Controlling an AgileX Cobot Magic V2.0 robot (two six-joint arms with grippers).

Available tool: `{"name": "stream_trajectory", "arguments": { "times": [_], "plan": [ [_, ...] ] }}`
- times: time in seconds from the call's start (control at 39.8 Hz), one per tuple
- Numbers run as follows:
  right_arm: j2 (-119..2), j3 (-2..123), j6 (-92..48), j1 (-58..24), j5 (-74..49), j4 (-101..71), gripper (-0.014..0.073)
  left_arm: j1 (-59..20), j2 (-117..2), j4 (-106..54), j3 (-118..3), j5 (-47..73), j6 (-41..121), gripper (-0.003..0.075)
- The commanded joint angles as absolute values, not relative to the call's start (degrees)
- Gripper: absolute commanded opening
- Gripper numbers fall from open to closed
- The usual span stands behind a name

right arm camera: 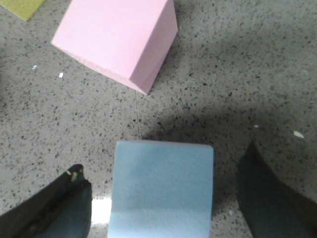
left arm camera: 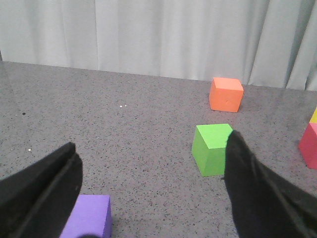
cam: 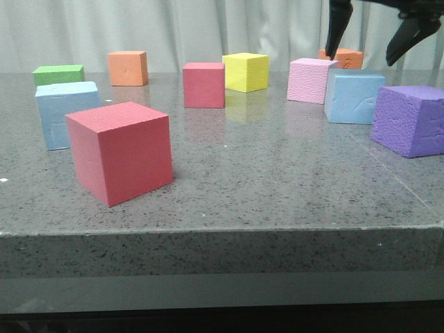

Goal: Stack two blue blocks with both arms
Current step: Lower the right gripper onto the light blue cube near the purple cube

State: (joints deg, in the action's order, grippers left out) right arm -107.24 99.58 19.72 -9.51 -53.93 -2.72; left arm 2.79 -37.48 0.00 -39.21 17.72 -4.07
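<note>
Risk lies mostly in the neighbours: the right-hand blue block [cam: 353, 96] is crowded by a pink cube [cam: 311, 80] and a purple cube [cam: 409, 119], so either could be clipped by a prong on descent and the target nudged askew. The right gripper [cam: 370, 40] is held spread wide at upper right of the front view, above that block (centred between the prongs in its wrist view). The other blue block [cam: 64, 112] sits at far left. The left gripper [left arm camera: 151, 191] is also spread, holding nothing.

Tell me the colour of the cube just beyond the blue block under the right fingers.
Light pink cube, clearest in the right wrist view.
</note>
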Motion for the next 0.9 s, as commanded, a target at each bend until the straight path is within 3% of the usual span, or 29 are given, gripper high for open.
{"name": "stream_trajectory", "arguments": {
  "times": [0.0,0.33,0.55,0.88],
  "plan": [
    [-105.9,102.9,20.1,-9.3,-53.3,-2.1,0.0602,2.9,-37.7,-0.6,-41.3,12.6,-4.2,0.0563],
    [-107.9,103.1,20.1,-9.3,-54.3,-2.2,0.0584,2.9,-37.7,-0.6,-41.3,12.5,-4.2,0.0563],
    [-107.9,103.1,20.1,-9.3,-55.0,-2.2,0.0334,2.9,-37.7,-0.6,-41.3,12.4,-4.2,0.0563],
    [-104.7,107.7,17.5,-10.5,-58.3,-2.3,0.0332,2.9,-37.7,-0.6,-41.3,12.4,-4.2,0.0563]
  ]
}}
